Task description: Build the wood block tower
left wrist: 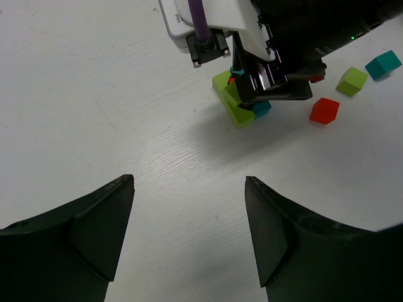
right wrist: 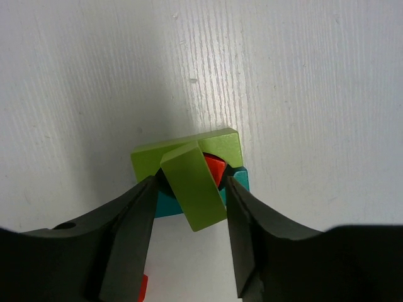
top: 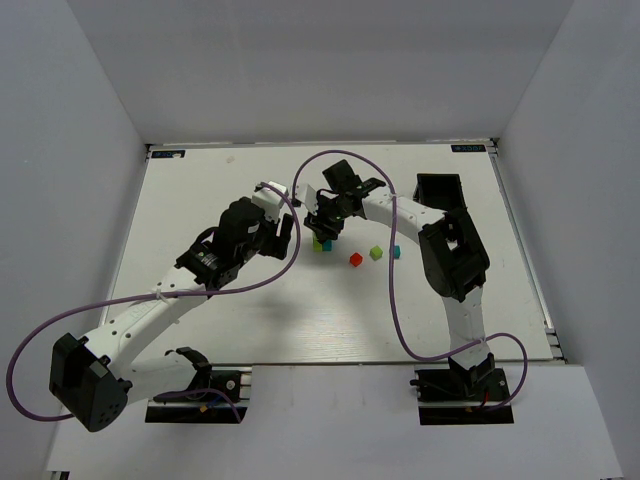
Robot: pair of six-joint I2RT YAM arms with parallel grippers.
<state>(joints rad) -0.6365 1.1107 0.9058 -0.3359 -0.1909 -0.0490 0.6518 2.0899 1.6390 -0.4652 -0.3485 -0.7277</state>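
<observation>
The right pincer (right wrist: 189, 182) is opening around a lime block (right wrist: 195, 192), skewed atop the tower (right wrist: 217, 143); the left pincer (left wrist: 189, 181) hangs open, empty. Next, I'd say: square it, release gently, lift straight.

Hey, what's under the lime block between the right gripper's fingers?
Under the lime block a red cube peeks out, over a lower lime block and a teal block. The block and fingers cover how they're stacked.

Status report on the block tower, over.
Left gripper open, empty. Right gripper opening around lime-green wooden cube over coloured wood block tower. Three loose cubes lie apart, nothing blocking.
</observation>
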